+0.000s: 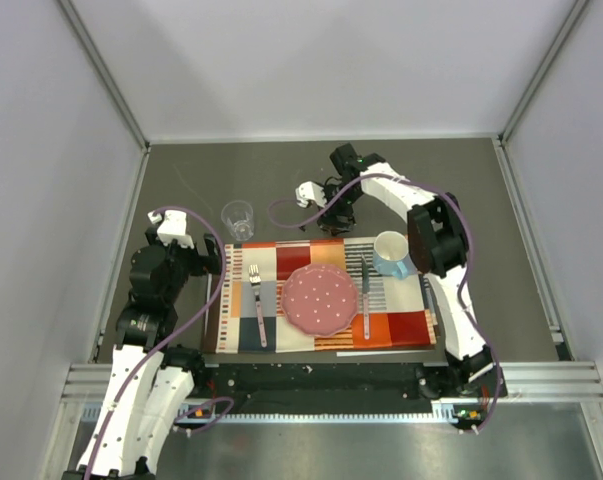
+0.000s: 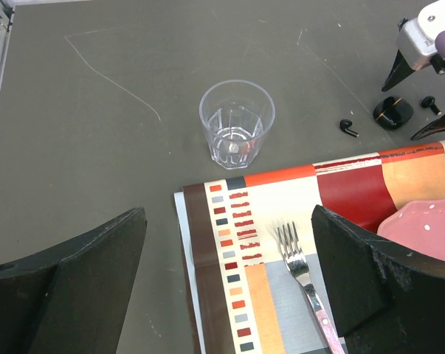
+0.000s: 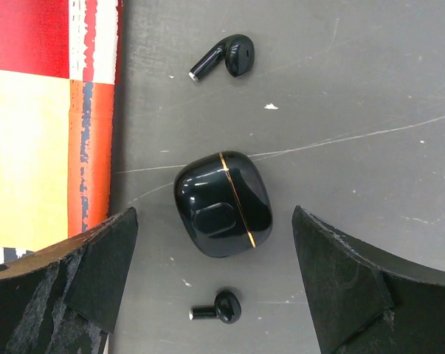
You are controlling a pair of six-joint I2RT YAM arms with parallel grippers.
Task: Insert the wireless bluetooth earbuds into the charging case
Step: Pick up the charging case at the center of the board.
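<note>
The charging case (image 3: 222,204) is a glossy black pebble with a thin gold seam, lying lid shut on the dark table. One black earbud (image 3: 226,57) lies to the left of it and the other earbud (image 3: 221,307) lies to its right. My right gripper (image 3: 213,214) hangs open above the case, one finger on each side, touching nothing. The left wrist view shows the case (image 2: 392,113) with an earbud (image 2: 347,127) to its left and another earbud (image 2: 429,103) to its right, under the right gripper (image 1: 333,212). My left gripper (image 2: 229,221) is open and empty over the placemat's left end.
A striped placemat (image 1: 241,330) carries a pink dotted plate (image 1: 321,298), a fork (image 1: 258,300), a knife (image 1: 365,295) and a blue mug (image 1: 391,253). A clear glass (image 1: 238,218) stands behind the mat's left corner. Grey walls enclose the table.
</note>
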